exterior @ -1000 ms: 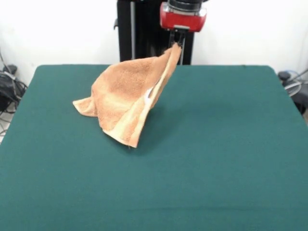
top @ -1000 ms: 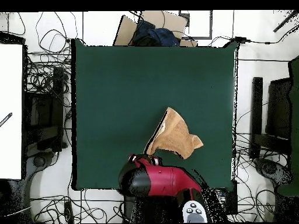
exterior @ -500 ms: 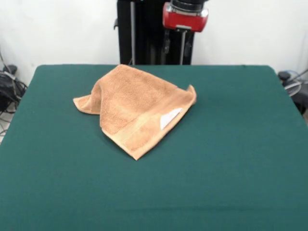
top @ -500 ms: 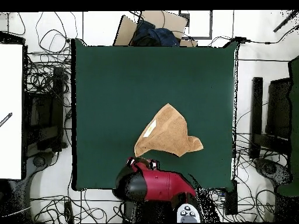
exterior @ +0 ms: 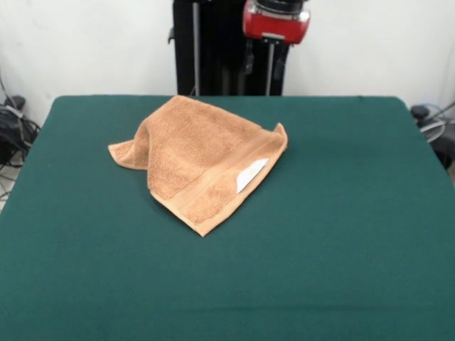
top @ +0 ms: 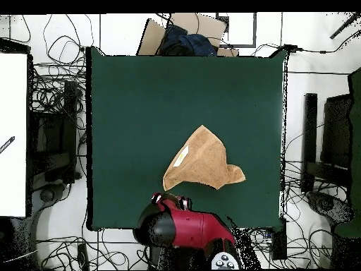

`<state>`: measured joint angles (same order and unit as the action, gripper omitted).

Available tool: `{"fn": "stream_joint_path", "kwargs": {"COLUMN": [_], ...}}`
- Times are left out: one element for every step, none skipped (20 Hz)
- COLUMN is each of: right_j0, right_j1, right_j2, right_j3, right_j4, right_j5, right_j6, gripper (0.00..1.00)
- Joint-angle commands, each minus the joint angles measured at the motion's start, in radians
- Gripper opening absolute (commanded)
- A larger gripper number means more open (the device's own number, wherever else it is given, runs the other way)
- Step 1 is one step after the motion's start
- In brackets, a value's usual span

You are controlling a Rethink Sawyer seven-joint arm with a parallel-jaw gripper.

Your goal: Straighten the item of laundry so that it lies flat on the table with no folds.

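The orange-tan towel (exterior: 202, 162) is lying on the dark green surface (exterior: 341, 234), crumpled rather than spread — one part is folding over on itself, leaving a pointed flap sticking out toward the left of the front view and another corner pointing toward the camera. A woven band is running along the folded edge, and a small white label (exterior: 250, 174) is showing beside it (it is also showing as a pale patch in the overhead view). In the front view the towel is sitting in the far half of the surface, a little left of centre; in the overhead view it (top: 203, 161) is lying near the edge closest to the red arm (top: 185, 227). The claw (exterior: 260, 62) is hanging above the far edge, clear of the towel, its two thin fingers standing apart and holding nothing.
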<state>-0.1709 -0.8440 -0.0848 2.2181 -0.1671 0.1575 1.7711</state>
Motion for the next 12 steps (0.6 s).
{"fn": "stream_joint_path", "kwargs": {"right_j0": [-0.068,-0.092,-0.103,-0.116,-0.114,-0.116,-0.117,-0.115,-0.114,-0.117,-0.123,-0.126], "right_j1": [0.004,0.007,0.008,0.007,-0.004,-0.019,-0.037,-0.056,-0.076,-0.09,-0.098,-0.098], "right_j2": [0.061,0.085,0.096,0.111,0.112,0.117,0.116,0.113,0.112,0.115,0.119,0.122], "right_j3": [0.012,0.008,0.0,0.001,0.006,0.009,-0.008,-0.023,-0.037,-0.05,-0.059,-0.068], "right_j4": [0.065,0.069,0.07,0.074,0.075,0.078,0.085,0.089,0.092,0.092,0.092,0.091], "right_j5": [-0.025,-0.025,-0.02,-0.022,-0.028,-0.032,0.008,0.06,0.107,0.139,0.167,0.19], "right_j6": [0.193,0.185,0.177,0.176,0.181,0.186,0.172,0.154,0.136,0.117,0.1,0.087], "gripper": [1.0,1.0,1.0,1.0,1.0,1.0,1.0,1.0,1.0,1.0,1.0,1.0]}}
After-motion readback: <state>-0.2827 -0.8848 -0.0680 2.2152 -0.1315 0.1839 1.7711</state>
